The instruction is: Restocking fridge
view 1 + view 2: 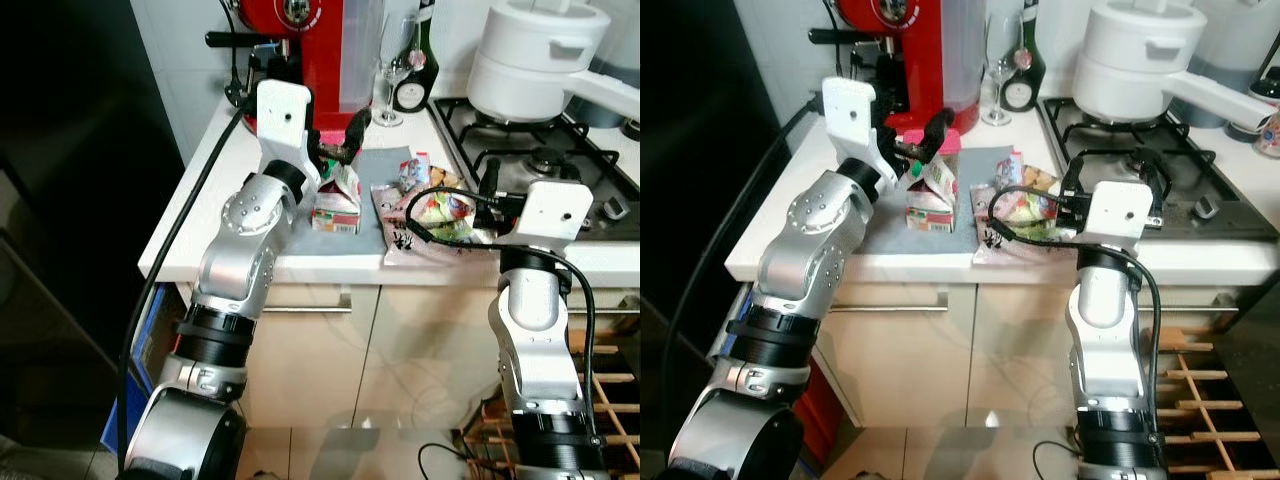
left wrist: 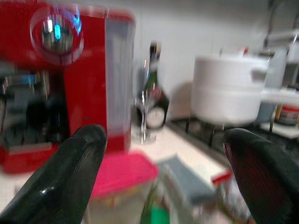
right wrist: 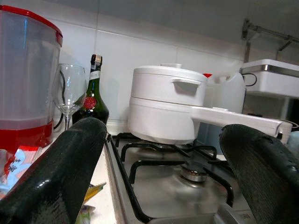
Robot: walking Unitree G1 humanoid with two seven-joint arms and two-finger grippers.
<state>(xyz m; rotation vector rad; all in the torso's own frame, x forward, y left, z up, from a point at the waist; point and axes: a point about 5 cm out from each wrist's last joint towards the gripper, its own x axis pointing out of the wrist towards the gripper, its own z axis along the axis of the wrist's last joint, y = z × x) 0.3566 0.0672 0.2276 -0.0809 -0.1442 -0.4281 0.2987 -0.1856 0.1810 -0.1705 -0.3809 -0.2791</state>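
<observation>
1. The left gripper [image 1: 923, 138], fingers spread apart, hangs just above a small carton [image 1: 931, 196] on a grey mat [image 1: 980, 160].
2. The right gripper [image 3: 159, 172], fingers wide apart, holds nothing; packaged food [image 1: 1025, 207] lies beside it.
3. Beyond both stand a red coffee machine [image 2: 70, 79], wine glass [image 3: 68, 91], bottle [image 3: 93, 93] and white pot [image 3: 166, 112].

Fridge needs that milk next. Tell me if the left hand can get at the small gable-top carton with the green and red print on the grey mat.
Probably yes: the left hand hovers open just above the carton, nothing between them.
</observation>
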